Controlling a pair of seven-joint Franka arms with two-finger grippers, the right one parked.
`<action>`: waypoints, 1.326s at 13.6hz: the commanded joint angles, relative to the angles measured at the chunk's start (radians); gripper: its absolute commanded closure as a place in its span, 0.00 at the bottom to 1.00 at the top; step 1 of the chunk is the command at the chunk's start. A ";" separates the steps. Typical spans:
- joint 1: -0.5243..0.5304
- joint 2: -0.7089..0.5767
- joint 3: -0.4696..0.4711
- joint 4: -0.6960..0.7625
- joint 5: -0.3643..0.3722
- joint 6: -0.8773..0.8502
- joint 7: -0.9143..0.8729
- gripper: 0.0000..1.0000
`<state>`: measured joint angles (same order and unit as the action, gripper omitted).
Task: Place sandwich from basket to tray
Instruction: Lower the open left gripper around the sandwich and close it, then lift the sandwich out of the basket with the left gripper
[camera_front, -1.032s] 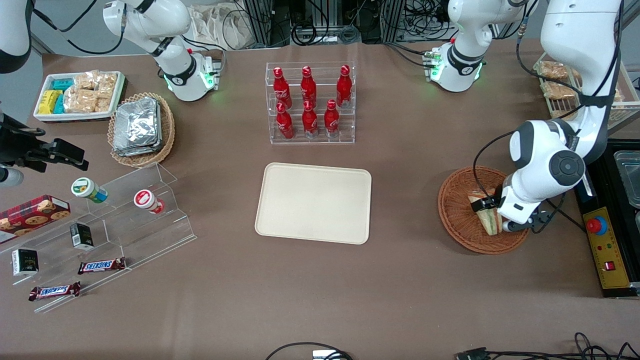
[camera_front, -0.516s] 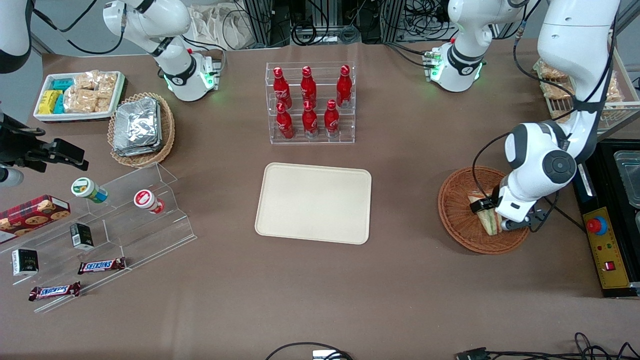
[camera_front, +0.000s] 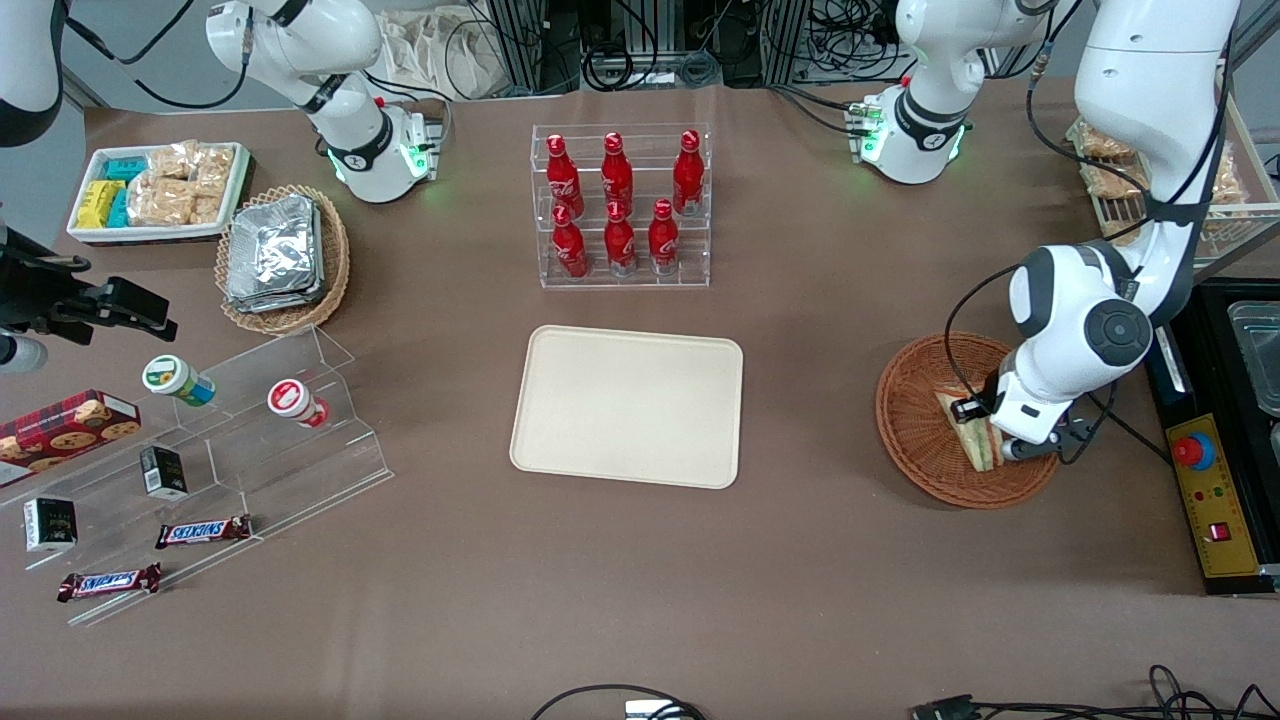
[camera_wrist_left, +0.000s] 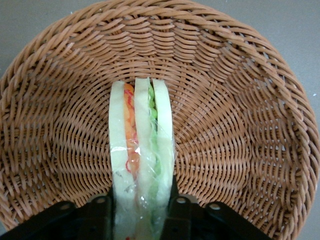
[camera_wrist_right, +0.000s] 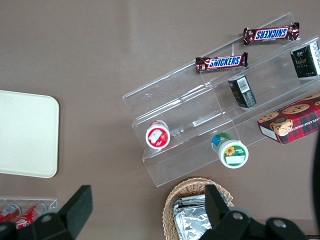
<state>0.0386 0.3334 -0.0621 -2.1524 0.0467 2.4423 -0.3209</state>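
The sandwich (camera_front: 973, 436), a plastic-wrapped white-bread wedge with orange and green filling, stands on edge in the reddish-brown wicker basket (camera_front: 915, 420) toward the working arm's end of the table. My left gripper (camera_front: 988, 430) is down in the basket, its black fingers pressed against both bread faces. In the left wrist view the sandwich (camera_wrist_left: 141, 140) runs out from the gripper (camera_wrist_left: 140, 222) over the basket's weave (camera_wrist_left: 225, 100), cut edge showing. The cream tray (camera_front: 627, 405) lies at the table's middle, with nothing on it; it also shows in the right wrist view (camera_wrist_right: 25, 135).
A clear rack of red bottles (camera_front: 622, 205) stands farther from the camera than the tray. A control box with a red button (camera_front: 1200, 490) lies beside the basket at the table's end. A tan basket of foil packets (camera_front: 283, 255) and an acrylic snack stand (camera_front: 250, 420) sit toward the parked arm's end.
The left arm's wrist has shifted slightly away from the camera over the basket. The gripper stays on the sandwich, which remains in the basket.
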 joint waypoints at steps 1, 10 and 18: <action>0.001 -0.028 0.001 -0.011 0.012 0.006 -0.009 1.00; -0.014 -0.152 -0.016 0.155 -0.011 -0.236 0.222 1.00; -0.043 -0.021 -0.200 0.443 -0.031 -0.451 0.113 1.00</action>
<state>0.0153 0.2663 -0.2447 -1.7634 0.0212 2.0178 -0.1440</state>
